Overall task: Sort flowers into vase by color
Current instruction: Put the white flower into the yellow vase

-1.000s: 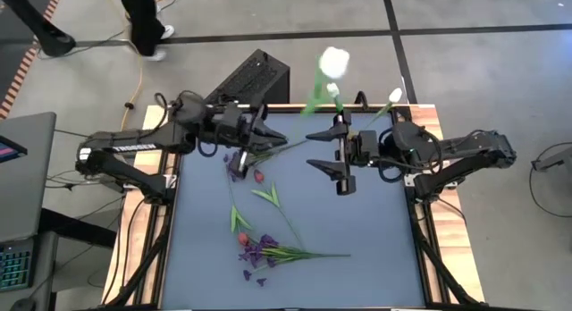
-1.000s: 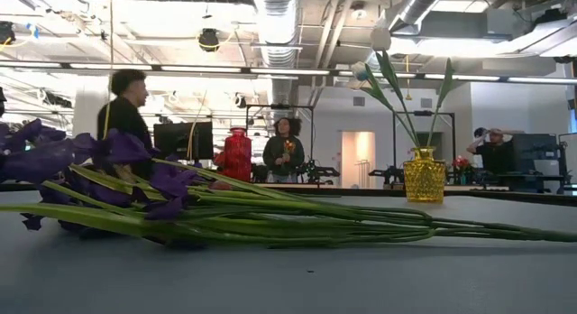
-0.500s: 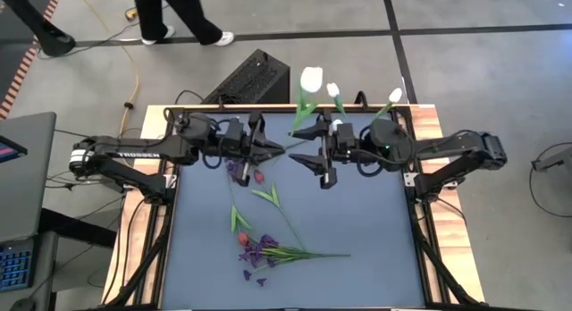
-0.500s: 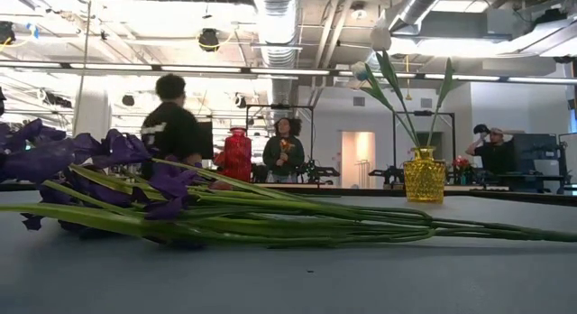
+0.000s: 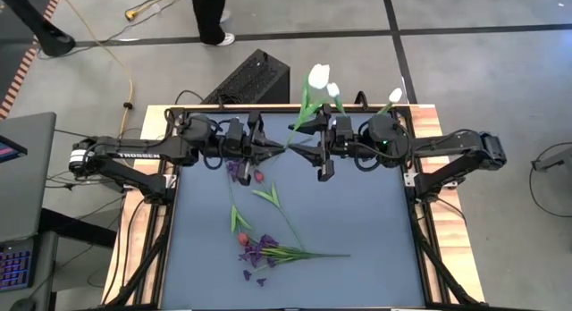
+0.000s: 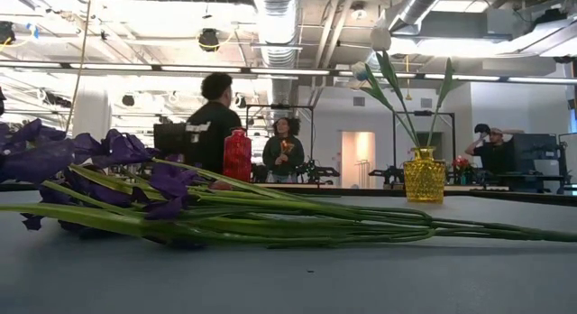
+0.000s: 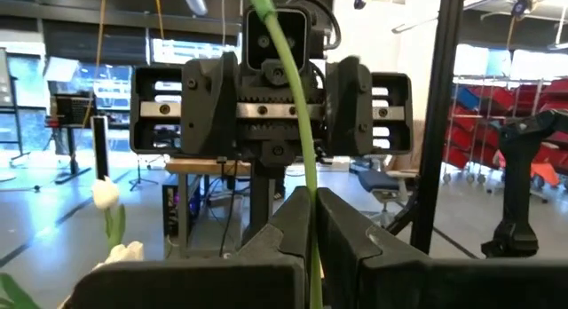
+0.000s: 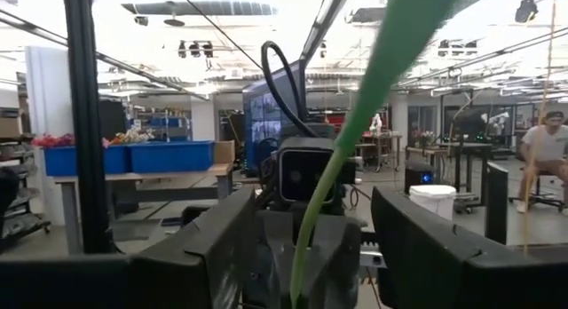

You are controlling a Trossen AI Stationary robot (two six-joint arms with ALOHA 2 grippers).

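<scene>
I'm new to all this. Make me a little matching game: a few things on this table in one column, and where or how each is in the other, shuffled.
Things:
1. white tulip
2. purple flowers
3. yellow vase
4. right gripper

States:
a. lying flat on the table
b. open, facing the left gripper
c. standing upright, stems in it
d. its stem pinched by the left gripper

Pairs: 1-d, 2-a, 3-c, 4-b

In the low view both arms are out of frame, and the purple flowers point(image 6: 63, 161) are cut off at the left edge.
</scene>
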